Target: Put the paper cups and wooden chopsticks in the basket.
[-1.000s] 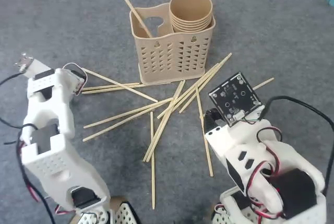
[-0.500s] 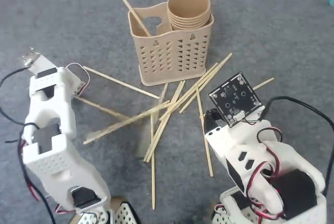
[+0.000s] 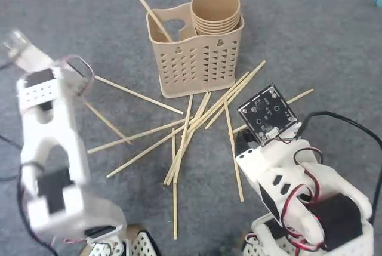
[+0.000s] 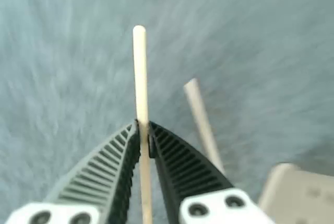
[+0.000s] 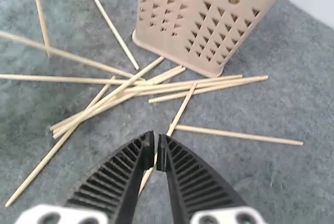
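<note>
One-stick grip: pinches chopstick [image 4: 139, 67] in left gripper [image 4: 144, 130]. Holds right gripper [image 5: 155, 138] pressed together, empty, above loose sticks [image 5: 156, 85] near basket [image 5: 193, 20]. Has cups [image 3: 217, 8] stacked in basket.

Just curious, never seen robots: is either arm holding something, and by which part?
The left gripper pinches one thin pale wooden chopstick on its shaft, short of one end. The right gripper holds nothing.

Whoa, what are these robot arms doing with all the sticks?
They are tidying up. The left gripper is pinching one wooden chopstick. The right gripper hangs shut and empty over the loose chopsticks lying in front of the basket. The stack of paper cups is already in the basket, with one leaning chopstick in the other compartment.
</note>
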`<action>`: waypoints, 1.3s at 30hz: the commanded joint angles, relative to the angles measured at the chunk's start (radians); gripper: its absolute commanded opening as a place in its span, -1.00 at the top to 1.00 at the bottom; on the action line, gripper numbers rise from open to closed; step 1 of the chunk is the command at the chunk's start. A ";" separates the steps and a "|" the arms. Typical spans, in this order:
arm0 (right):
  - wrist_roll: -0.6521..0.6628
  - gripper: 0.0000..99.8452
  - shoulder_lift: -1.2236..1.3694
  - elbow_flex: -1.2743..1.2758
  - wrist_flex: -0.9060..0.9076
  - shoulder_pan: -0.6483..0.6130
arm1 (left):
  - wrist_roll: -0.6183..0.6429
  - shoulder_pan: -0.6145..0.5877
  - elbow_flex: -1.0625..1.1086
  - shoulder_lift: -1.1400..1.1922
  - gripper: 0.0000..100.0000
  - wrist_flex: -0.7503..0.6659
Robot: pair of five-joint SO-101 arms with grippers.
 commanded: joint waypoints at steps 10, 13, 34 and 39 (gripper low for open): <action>0.000 0.94 -0.007 0.175 0.122 0.004 | -0.219 0.003 -0.016 -0.583 0.98 -0.109; 0.000 0.94 -0.007 0.275 0.084 0.005 | -0.238 0.003 -0.016 -0.626 0.98 -0.204; 0.015 0.95 -0.005 0.738 -0.647 0.410 | -0.466 0.330 0.627 -1.031 0.98 -1.112; -0.227 0.95 -0.005 0.908 -0.839 0.412 | -0.466 0.443 0.549 -1.014 0.98 -1.117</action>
